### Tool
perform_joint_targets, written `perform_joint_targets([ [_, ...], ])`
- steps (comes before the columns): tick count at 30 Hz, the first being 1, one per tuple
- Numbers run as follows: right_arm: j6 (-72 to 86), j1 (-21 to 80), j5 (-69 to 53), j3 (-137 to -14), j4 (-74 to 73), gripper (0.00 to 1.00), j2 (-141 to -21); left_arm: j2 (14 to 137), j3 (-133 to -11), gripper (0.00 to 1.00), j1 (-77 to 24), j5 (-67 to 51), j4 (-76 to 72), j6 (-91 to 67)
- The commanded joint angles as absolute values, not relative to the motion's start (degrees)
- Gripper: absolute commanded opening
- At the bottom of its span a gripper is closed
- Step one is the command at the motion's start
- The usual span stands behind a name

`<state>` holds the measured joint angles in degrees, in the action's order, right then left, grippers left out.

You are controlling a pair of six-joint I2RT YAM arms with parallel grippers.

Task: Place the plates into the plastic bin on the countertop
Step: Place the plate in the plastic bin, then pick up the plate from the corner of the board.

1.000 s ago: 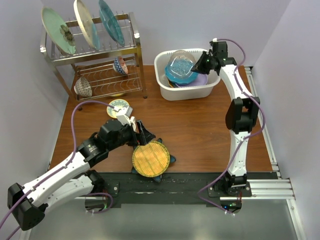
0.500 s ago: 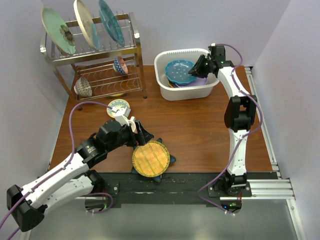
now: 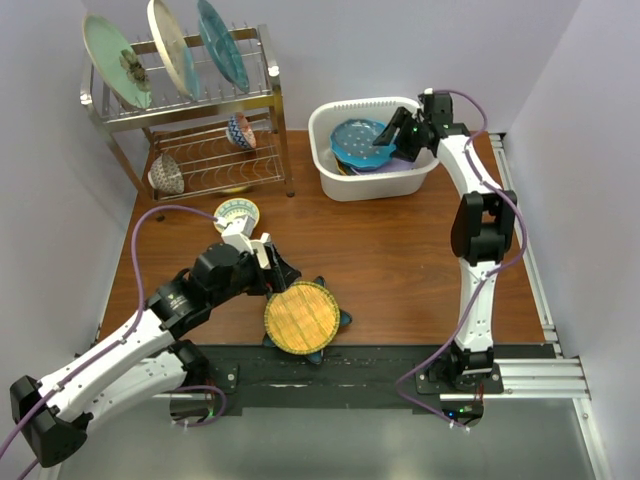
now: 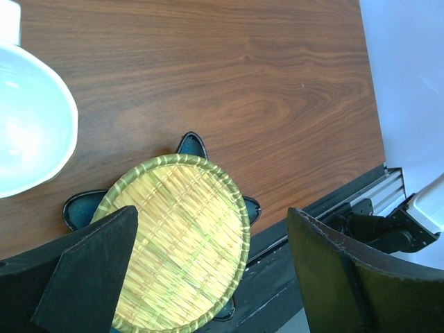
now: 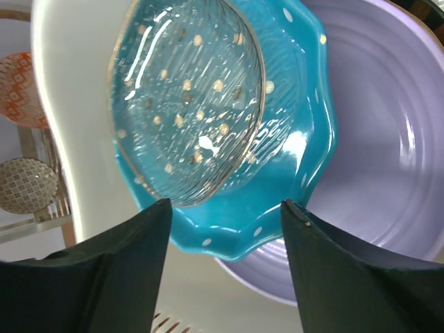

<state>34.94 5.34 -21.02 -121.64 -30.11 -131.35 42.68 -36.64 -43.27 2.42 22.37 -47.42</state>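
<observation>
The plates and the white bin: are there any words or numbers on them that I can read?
None: no word, number or label can be read in any view.
Teal-blue dotted scalloped plate in the white plastic bin: only pale dots.
Round woven yellow-green plate: only weave.
Small pale round dish: marks too small to read.

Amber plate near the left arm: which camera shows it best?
Top external: the whole amber plate shows, lying on the star plate. Left wrist is closer and shows the weave, but a jaw and the frame edge cut the plate off. Right wrist misses it entirely.
</observation>
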Motion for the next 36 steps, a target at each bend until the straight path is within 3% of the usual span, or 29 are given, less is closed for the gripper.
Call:
perform_joint_targets([
  [1, 34.3, 5.2, -21.0, -120.7, -28.7, 0.72, -122.9, 41.9, -39.2, 0.93, -43.5, 4.2, 24.1, -46.7],
  [10, 34.8, 5.3, -23.6, -114.4, -26.1, 0.76, -113.0, 41.0, -39.7, 0.93, -43.5, 5.7, 28.2, -46.4],
  [36, 27.9, 16.7, -28.2, -66.4, -23.6, 0.79, -83.2, 44.9, -35.9, 0.91, -43.4, 6.2, 31.0, -48.3],
])
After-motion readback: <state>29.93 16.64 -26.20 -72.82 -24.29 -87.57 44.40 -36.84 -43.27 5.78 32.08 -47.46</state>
